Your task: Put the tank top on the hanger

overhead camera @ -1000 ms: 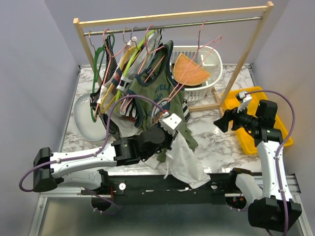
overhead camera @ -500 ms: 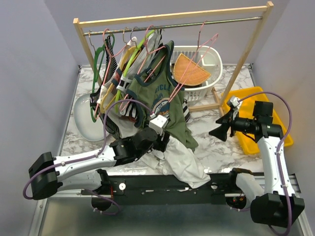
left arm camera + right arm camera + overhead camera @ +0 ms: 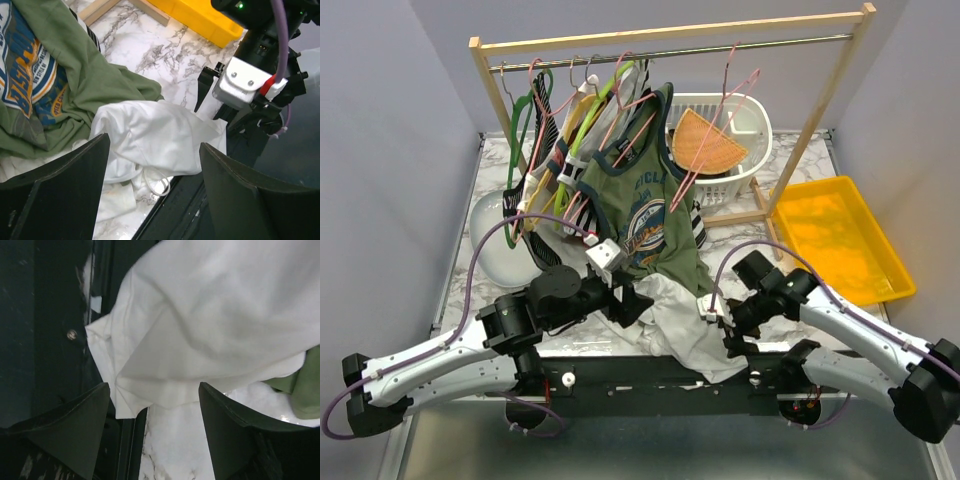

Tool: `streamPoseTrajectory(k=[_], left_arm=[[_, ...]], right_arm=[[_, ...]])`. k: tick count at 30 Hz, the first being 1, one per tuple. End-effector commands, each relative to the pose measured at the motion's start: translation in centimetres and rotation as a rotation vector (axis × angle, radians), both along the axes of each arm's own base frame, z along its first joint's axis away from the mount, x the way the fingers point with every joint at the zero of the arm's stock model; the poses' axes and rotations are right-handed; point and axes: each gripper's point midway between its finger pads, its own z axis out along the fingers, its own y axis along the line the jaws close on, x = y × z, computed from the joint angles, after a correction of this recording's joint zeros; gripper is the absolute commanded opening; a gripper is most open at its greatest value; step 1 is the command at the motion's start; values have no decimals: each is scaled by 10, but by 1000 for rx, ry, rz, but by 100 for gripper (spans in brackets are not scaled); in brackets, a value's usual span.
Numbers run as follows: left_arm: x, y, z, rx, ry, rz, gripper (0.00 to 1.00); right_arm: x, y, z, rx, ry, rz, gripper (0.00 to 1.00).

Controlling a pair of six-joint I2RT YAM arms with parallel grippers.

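Note:
The white tank top (image 3: pixel 685 325) lies crumpled at the table's near edge, one corner hanging over the black rail; it also shows in the left wrist view (image 3: pixel 160 140) and the right wrist view (image 3: pixel 215 315). My left gripper (image 3: pixel 628 300) (image 3: pixel 155 142) hovers open over the top's left side, nothing between its fingers. My right gripper (image 3: pixel 725 322) (image 3: pixel 154 387) is open just right of the top, over its lower corner and bare marble. The pink wire hanger (image 3: pixel 715 140) hangs empty on the rail, right of the other clothes.
An olive-green printed top (image 3: pixel 650 210) hangs on the crowded wooden rack (image 3: pixel 670 35), its hem touching the white top. A white basket (image 3: pixel 752 150) stands behind, a yellow tray (image 3: pixel 840 240) at right, a white basin (image 3: pixel 495 250) at left. The black rail (image 3: pixel 620 375) borders the near edge.
My left gripper opened, let go of the white top and drew back left; the top dropped onto the table. My right arm swung from the yellow tray down to the top's right side.

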Motion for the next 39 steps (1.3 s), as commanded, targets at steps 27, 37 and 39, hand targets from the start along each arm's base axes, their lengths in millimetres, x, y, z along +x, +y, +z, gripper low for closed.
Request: streamPoseTrajectory(k=[27, 37, 39], left_arm=[[-55, -9, -76, 84, 203, -258, 84], [-69, -51, -84, 124, 163, -324, 83], [-75, -61, -92, 161, 151, -313, 83]], right_arm=[[106, -42, 36, -99, -436, -358, 1], [214, -126, 47, -237, -571, -1050, 60], [212, -120, 55, -172, -571, -1066, 66]])
